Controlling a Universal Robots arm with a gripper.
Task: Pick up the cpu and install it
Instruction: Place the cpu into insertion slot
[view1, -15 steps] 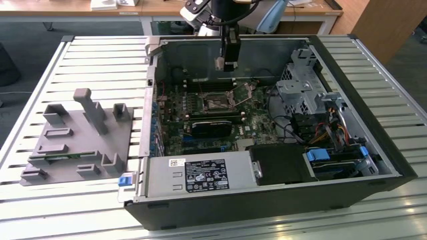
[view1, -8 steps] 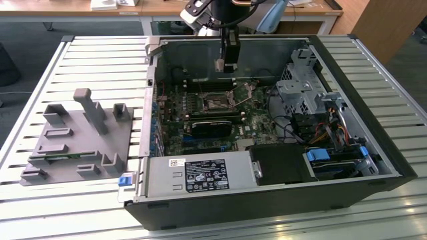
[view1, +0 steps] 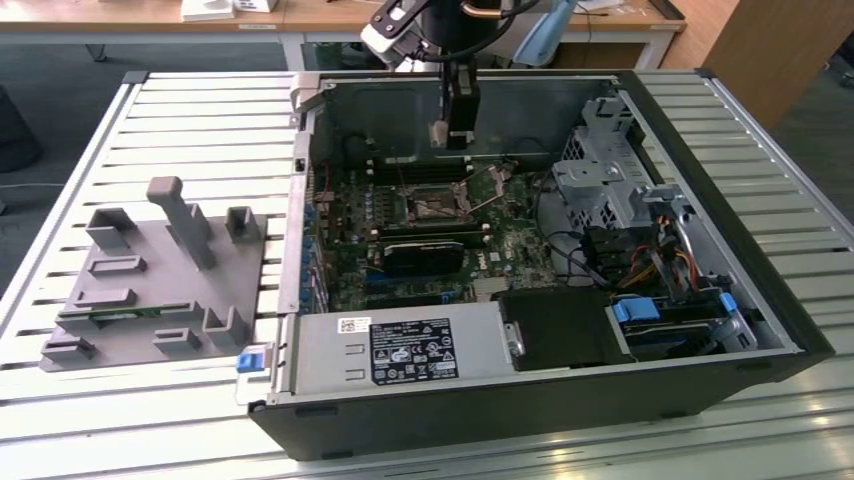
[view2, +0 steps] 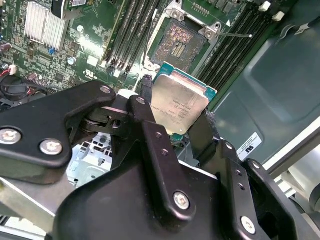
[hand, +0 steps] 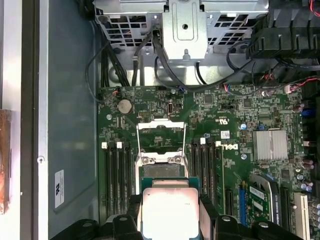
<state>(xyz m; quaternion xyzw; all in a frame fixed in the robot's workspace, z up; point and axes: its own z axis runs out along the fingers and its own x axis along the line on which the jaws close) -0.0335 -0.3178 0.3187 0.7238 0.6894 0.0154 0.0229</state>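
currently the gripper (view2: 176, 107) hangs inside the open computer case (view1: 747, 330), above the motherboard. its fingers (view2: 155, 140) are clamped on two opposite edges of the cpu (view2: 180, 100). the cpu is off the board, metal lid towards the wrist cameras, near the socket (view2: 177, 42) but not seated in it.

risks (our judgement):
- the hold is on thin edges only, so a slip or a twist in the fingers seems possible.
- a chip dropped from here would land on the exposed socket contacts or the memory slots (view2: 132, 30).
- a chip that meets the socket rotated or out of level could bend the contacts.
- the raised load frame (hand: 161, 131) stands close by and could be clipped.

view differences:
- the exterior view places the gripper (view1: 454, 125) above and apart from the socket (view1: 434, 207). it also shows the bench (view1: 200, 120) with a grey fixture (view1: 160, 270) beside the case.
- the second wrist view shows where the fingers meet the chip edges.
- the first wrist view shows the cpu (hand: 170, 212) square-on to the socket (hand: 160, 171), so we read alignment best there. we cannot judge level from it.
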